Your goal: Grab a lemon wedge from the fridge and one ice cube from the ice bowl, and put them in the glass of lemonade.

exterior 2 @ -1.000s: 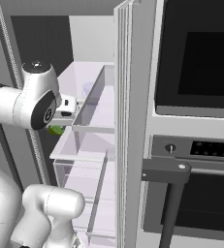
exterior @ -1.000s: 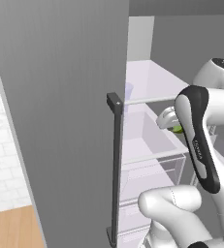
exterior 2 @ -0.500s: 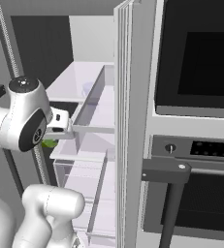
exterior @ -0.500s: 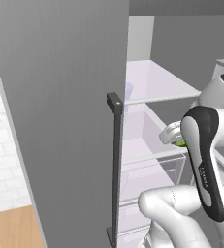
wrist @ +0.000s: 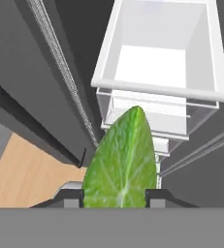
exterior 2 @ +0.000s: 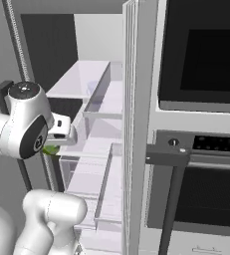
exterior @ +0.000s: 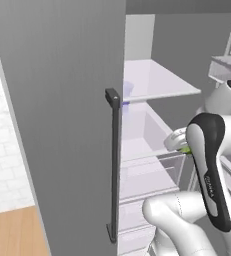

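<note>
A smooth, pointed green wedge (wrist: pixel 121 160) with pale veins sits pinched between the gripper (wrist: pixel 113 196) fingers, jaws partly closed on it, at six o'clock below the fridge's (exterior: pixel 62 100) clear, boxy drawer (wrist: pixel 157 58).

Green wedge-shaped lemon slice (wrist: pixel 121 162) upright, pinched in the tool (wrist: pixel 113 196), outside the shelves. Tall grey fridge (exterior: pixel 62 100) open, white shelves and clear drawers exposed.
</note>
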